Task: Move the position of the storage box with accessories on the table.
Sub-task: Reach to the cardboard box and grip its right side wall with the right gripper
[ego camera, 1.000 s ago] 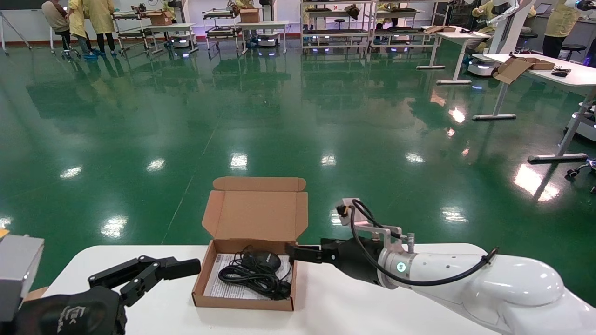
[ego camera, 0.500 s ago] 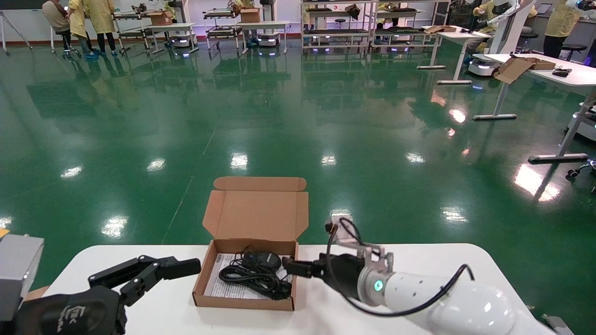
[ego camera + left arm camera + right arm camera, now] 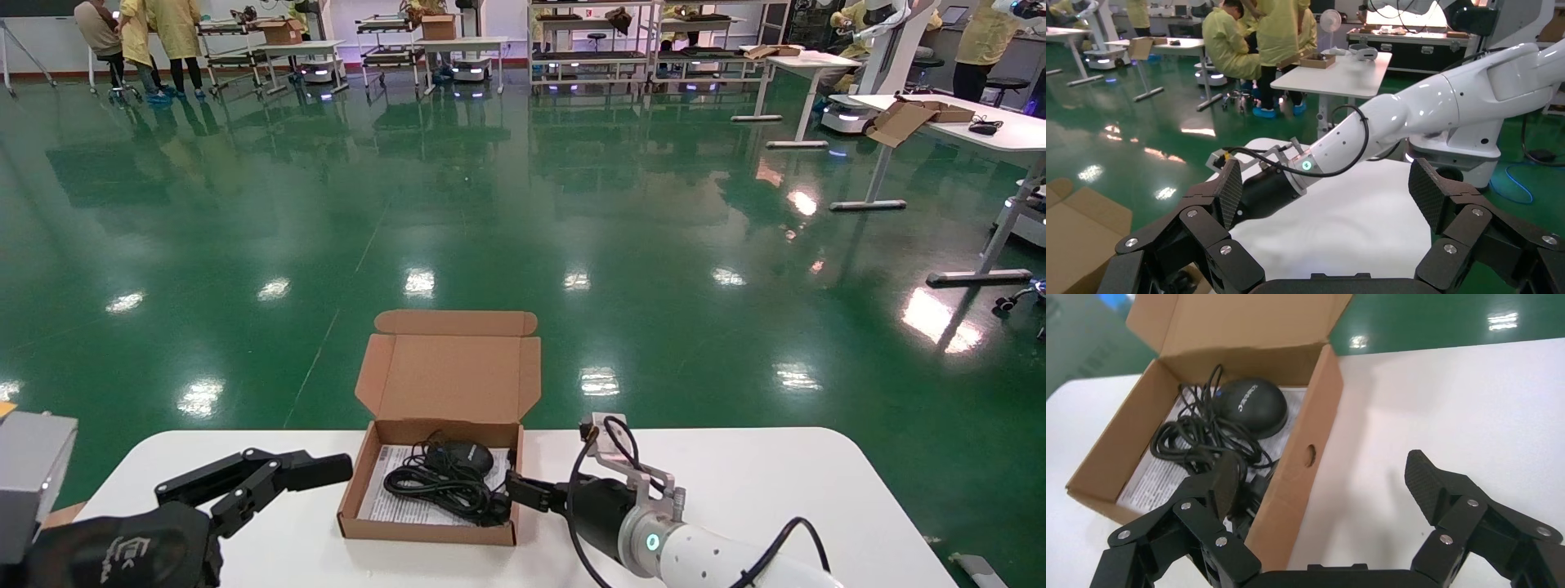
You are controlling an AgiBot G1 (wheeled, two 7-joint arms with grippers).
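The shallow brown corrugated cardboard storage box [image 3: 429,490] sits on the large white smooth-topped table [image 3: 735,474], near its far edge and left of centre, with its hinged lid standing open behind it. Inside lie the accessories: a black wired computer mouse [image 3: 1251,406] on its coiled black cable [image 3: 1202,444], over a white printed paper sheet [image 3: 1150,478].

The step in hand looks like taking hold of the box before shifting it. The right gripper [image 3: 1321,484], black with ribbed pads, is at the box's right wall [image 3: 1303,471]. Its jaws are spread and straddle that wall, one finger [image 3: 1223,478] inside the box next to the cable and the other outside over bare table. They are not pressed on the cardboard yet, as far as the right wrist view shows, though whether the inner finger touches the cable is hard to tell.

The left gripper [image 3: 270,478] hovers parked above the table to the left of the box, jaws spread and holding nothing.

The next move probably calls for closing on the wall alone, keeping the cable out of the pinch. The thin cardboard may flex, so the box should be slid gently and kept level.
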